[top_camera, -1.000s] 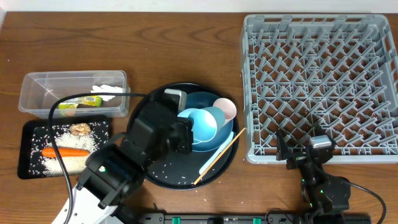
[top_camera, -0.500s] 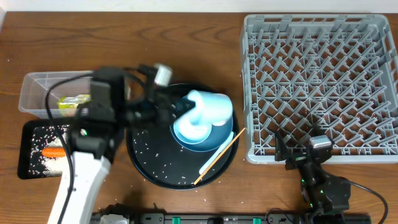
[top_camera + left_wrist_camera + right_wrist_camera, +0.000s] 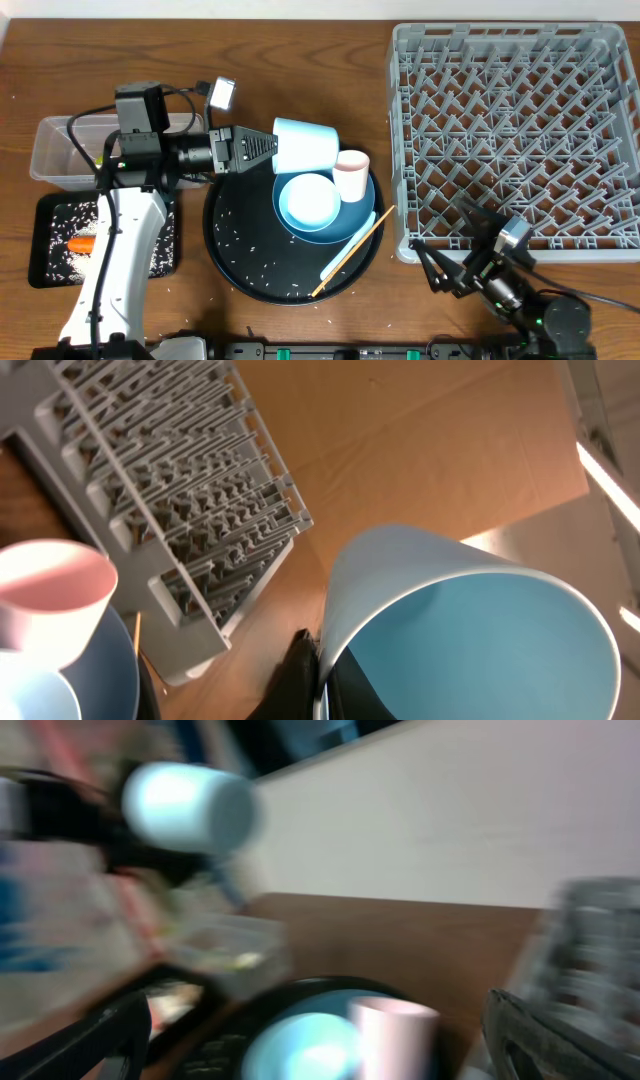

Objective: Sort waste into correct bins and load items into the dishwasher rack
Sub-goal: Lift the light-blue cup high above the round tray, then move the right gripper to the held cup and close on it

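My left gripper (image 3: 262, 148) is shut on the rim of the small light-blue cup (image 3: 305, 145) and holds it on its side above the round black tray's far edge. One finger is inside the cup (image 3: 470, 630) and one outside. The pink cup (image 3: 350, 175) stands next to the pale-blue bowl (image 3: 308, 200) on the dark-blue plate (image 3: 355, 215). The chopsticks (image 3: 355, 250) and the white utensil (image 3: 340, 256) lie at the plate's right edge. My right gripper (image 3: 450, 268) is open and empty by the front left corner of the dishwasher rack (image 3: 515, 130).
The large round black tray (image 3: 240, 260) holds scattered rice grains. The clear tub (image 3: 55, 150) and the shallow black tray (image 3: 45, 255), with rice and the carrot (image 3: 80, 243), sit at the left, partly under my left arm. The right wrist view is blurred.
My left gripper has lifted the light-blue cup off the tray and swung back and up. The pink cup now stands beside the bowl. My right arm has turned toward the left.
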Controlling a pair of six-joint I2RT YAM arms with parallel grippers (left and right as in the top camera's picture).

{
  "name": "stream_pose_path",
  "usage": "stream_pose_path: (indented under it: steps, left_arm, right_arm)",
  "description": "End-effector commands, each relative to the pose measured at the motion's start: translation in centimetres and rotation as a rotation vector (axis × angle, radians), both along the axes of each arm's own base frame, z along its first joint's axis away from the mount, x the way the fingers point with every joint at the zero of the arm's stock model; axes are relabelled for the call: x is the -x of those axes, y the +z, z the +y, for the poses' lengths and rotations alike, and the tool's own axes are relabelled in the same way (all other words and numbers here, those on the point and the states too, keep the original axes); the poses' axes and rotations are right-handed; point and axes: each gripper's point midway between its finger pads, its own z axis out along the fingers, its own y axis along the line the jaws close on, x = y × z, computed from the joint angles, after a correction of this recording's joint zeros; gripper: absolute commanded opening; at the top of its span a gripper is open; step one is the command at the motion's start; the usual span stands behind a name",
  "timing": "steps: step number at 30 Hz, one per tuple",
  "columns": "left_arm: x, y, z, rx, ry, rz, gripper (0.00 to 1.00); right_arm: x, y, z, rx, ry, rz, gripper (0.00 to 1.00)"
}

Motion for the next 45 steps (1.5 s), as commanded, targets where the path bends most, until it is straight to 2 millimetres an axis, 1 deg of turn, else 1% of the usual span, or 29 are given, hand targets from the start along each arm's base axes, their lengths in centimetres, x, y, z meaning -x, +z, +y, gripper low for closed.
stream_pose_path:
  steps: [1,4,7,9,11,14,16,18,21,24,27,28,31,35,38,45]
  left_arm:
    - [0.8,1.3,-0.6,0.028,-0.053,-0.056,0.06]
    - [0.7,1.3,-0.6,0.028,-0.054,-0.057,0.06]
    - [0.7,1.3,-0.6,0.028,-0.053,-0.058,0.06]
    - [0.7,1.3,-0.6,0.028,-0.053,-0.057,0.06]
    - [0.7,1.3,-0.6,0.028,-0.053,-0.058,0.06]
    - [0.7,1.3,-0.6,0.028,-0.054,-0.057,0.06]
    - [0.7,1.3,-0.6,0.027,-0.053,-0.057,0.06]
    - [0.7,1.3,-0.6,0.027,-0.053,-0.057,0.06]
    - [1.0,1.3,-1.0,0.028,-0.067,-0.057,0.06]
    - [1.4,1.4,-2.0,0.028,-0.101,-0.074,0.06]
    - [2.0,1.8,-3.3,0.028,-0.15,-0.13,0.06]
    - [2.1,1.9,-3.7,0.026,-0.16,-0.142,0.06]
    - [1.4,1.3,-4.3,-0.013,-0.122,-0.111,0.06]
    - [1.3,1.1,-4.3,-0.022,-0.112,-0.112,0.06]
    - [1.3,1.2,-4.3,-0.022,-0.112,-0.112,0.07]
    - [1.3,1.2,-4.3,-0.022,-0.112,-0.112,0.06]
  right_arm:
    - [2.8,2.7,2.7,-0.035,0.261,0.09,0.99]
    - [3.5,4.4,4.1,-0.011,0.421,0.145,0.99]
    - [3.5,6.0,5.0,0.005,0.568,0.203,0.99]
    - [3.1,6.8,5.4,0.005,0.633,0.239,0.99]
    - [1.8,7.6,5.6,0.005,0.65,0.241,0.99]
    - [0.4,8.1,5.8,-0.022,0.677,0.282,0.99]
    - [-0.7,7.8,5.8,-0.061,0.666,0.353,0.99]
    - [-2.3,7.6,5.8,-0.09,0.614,0.377,0.99]
    - [-4.2,6.6,5.7,-0.104,0.576,0.4,0.99]
    - [-5.6,5.8,6.0,-0.098,0.58,0.392,0.97]
    - [-6.4,5.0,6.6,-0.093,0.599,0.39,0.95]
    - [-6.6,4.8,6.9,-0.09,0.61,0.385,0.95]
    - [-6.7,4.5,8.0,-0.078,0.649,0.357,0.94]
    - [-6.0,5.2,9.3,-0.061,0.697,0.278,0.94]
    - [-5.7,5.6,10.0,-0.062,0.7,0.25,0.95]
    - [-5.4,5.7,10.9,-0.045,0.7,0.195,0.95]
